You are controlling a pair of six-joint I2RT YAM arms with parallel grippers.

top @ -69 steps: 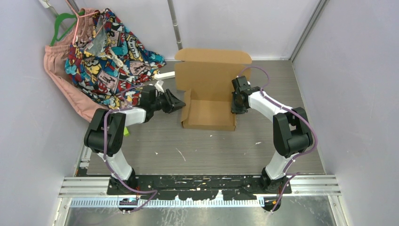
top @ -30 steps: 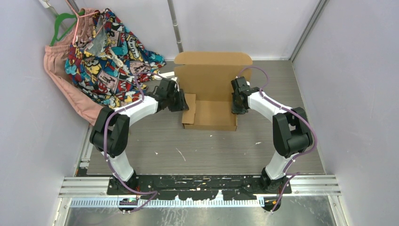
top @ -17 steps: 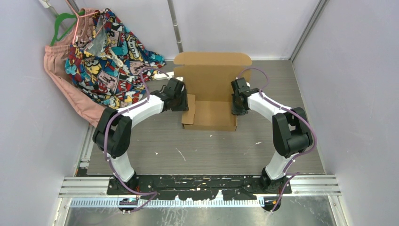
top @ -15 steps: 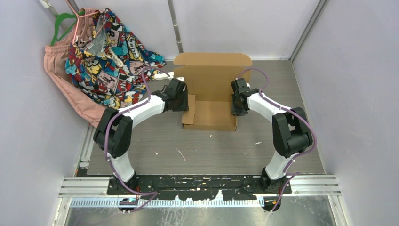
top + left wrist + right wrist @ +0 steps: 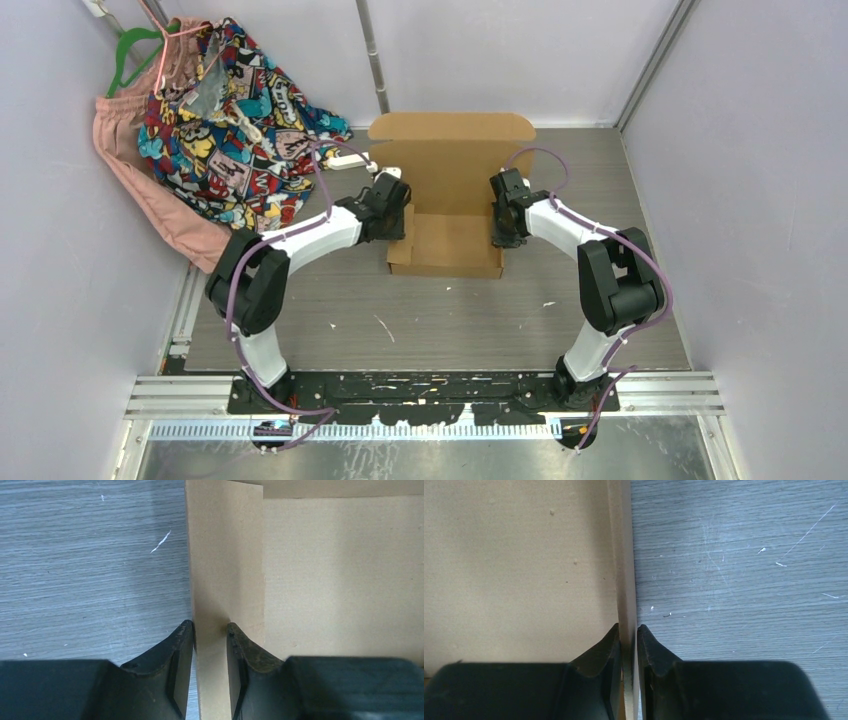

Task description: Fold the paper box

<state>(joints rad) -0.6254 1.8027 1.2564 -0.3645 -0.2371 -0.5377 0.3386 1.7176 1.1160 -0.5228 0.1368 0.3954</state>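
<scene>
the paper box (image 5: 445,243) sat half-formed on the table (image 5: 450,310). the right gripper (image 5: 628,630) pinched its right wall; the left gripper (image 5: 210,629) straddled the left wall, its grip unclear. raising the side walls seemed underway; next, likely, a firm left pinch.

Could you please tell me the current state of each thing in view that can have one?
paper box: half folded, both side walls raised, lid standing open at the back.
left gripper: closing on the box's left wall.
right gripper: clamped on the box's right wall.
patterned garment: crumpled in a heap at the far left.
pink garment: bunched up, partly under the patterned one.
</scene>
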